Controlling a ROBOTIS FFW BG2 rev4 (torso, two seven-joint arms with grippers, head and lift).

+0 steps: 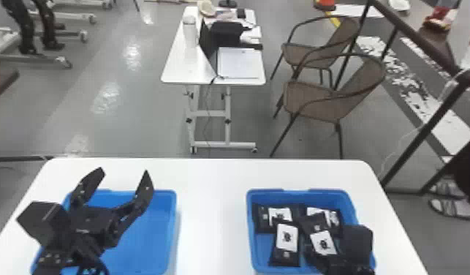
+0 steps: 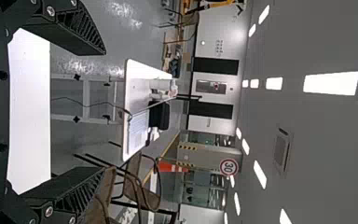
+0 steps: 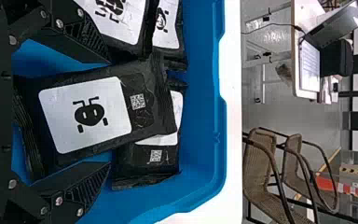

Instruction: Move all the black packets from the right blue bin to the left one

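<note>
My left gripper (image 1: 124,172) is over the left blue bin (image 1: 173,226), its fingers spread with nothing between them; the left wrist view also has this gripper (image 2: 107,111) open. Bare blue floor shows in that bin. My right gripper (image 1: 356,243) is low over the near right part of the right blue bin (image 1: 249,219), which holds several black packets (image 1: 287,239) with white labels, some overlapping. In the right wrist view the right gripper (image 3: 109,112) is open, one finger on each side of a black packet (image 3: 144,123) that lies on another packet (image 3: 156,161).
Both bins stand on a white table (image 1: 212,219), with a strip of tabletop between them. Beyond its far edge are a smaller white table (image 1: 179,69) carrying a laptop and other items, and brown chairs (image 1: 318,98).
</note>
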